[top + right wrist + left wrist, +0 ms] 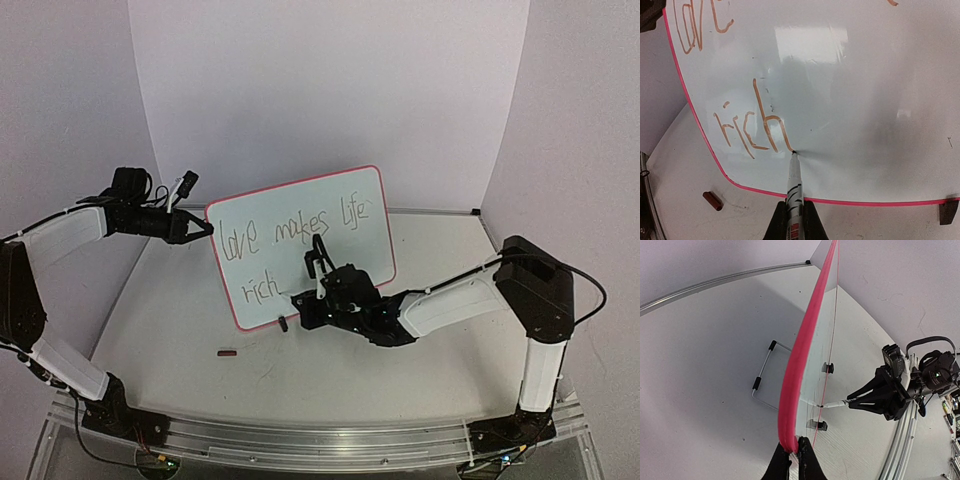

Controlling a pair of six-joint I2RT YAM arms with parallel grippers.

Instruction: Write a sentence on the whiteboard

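Note:
The whiteboard (345,215), white with a thin red-pink frame, stands tilted at the table's middle. On it the sentence (295,232) reads "love makes life" over "rich". My left gripper (207,228) is shut on the board's upper left edge; in the left wrist view its jaws (794,456) pinch the pink frame (799,355). My right gripper (794,222) is shut on a marker (794,187). The marker's tip touches the whiteboard (850,75) at the foot of the "h" in "rich" (752,130). From above, the right gripper (305,300) is at the board's lower middle.
A small dark red marker cap (228,352) lies on the table in front of the board, also in the right wrist view as the cap (712,200). Black clip feet (822,425) and a wire stand (764,376) sit at the board's base. A metal rail (300,440) edges the near side.

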